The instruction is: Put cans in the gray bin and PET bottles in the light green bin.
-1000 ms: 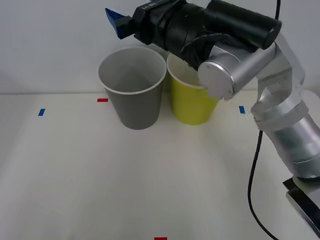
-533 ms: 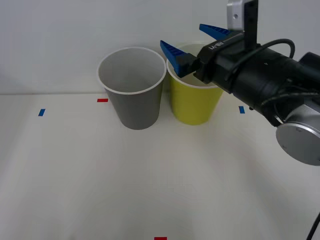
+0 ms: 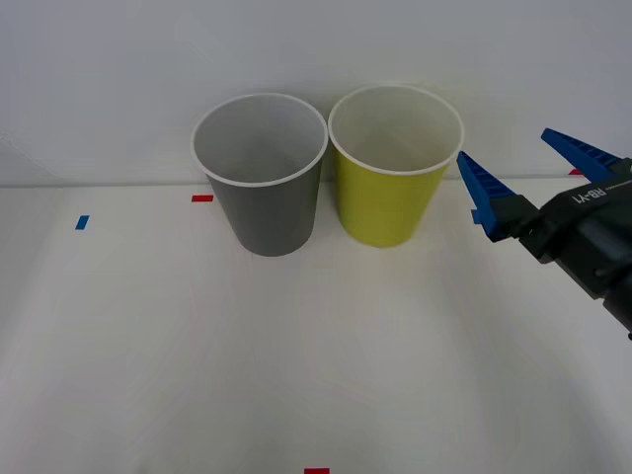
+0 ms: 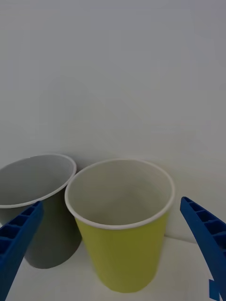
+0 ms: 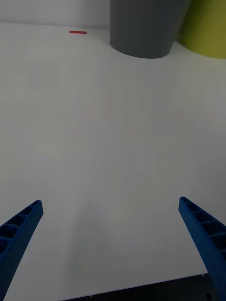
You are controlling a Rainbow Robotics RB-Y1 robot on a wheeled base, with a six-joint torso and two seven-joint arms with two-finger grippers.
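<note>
The gray bin (image 3: 267, 212) and the light green bin (image 3: 385, 209) stand upright side by side at the back of the white table, gray on the left. My right gripper (image 3: 506, 148) hovers to the right of the light green bin at rim height, open and holding nothing. In the right wrist view, the right gripper (image 4: 110, 202) faces the light green bin (image 4: 125, 256), with the gray bin (image 4: 49, 237) beside it. My left gripper (image 5: 110, 202) is open over bare table, short of the gray bin (image 5: 141, 28). The cans and PET bottles are out of view.
A white wall rises right behind the bins. Small tape marks lie on the table: red (image 3: 202, 197) and blue (image 3: 82, 222) at the left, and red (image 3: 316, 471) at the front edge. Bare white table (image 3: 247, 365) spreads in front of the bins.
My right arm has swung from above the gray bin's rim rightward, across the light green bin, to the right of it. The bins have not moved.
</note>
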